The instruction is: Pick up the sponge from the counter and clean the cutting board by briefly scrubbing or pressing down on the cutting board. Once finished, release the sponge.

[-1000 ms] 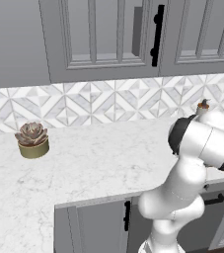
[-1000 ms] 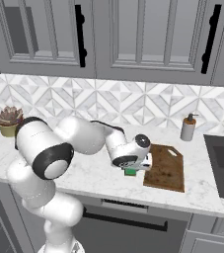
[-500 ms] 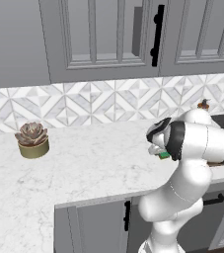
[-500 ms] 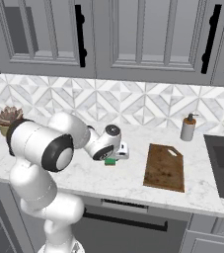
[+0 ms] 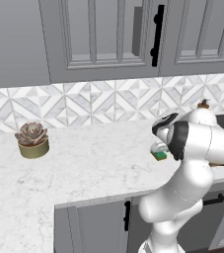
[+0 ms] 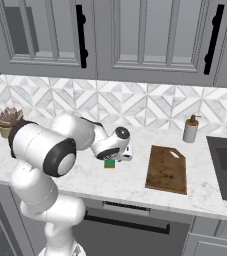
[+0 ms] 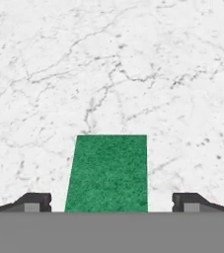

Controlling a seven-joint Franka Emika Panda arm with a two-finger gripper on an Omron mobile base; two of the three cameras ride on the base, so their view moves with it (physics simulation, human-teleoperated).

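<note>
Sponge sits between spread tool fingertips, bare counter all around.

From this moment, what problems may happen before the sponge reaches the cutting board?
1. The gripper is open, with clear gaps between the sponge and both fingertips. If it rises before closing, the sponge likely stays on the counter.
2. The cutting board lies well off to the sponge's side, so a weak hold may drop it on the way.
3. The soap bottle stands behind the board; a wide swing might knock it.
</note>
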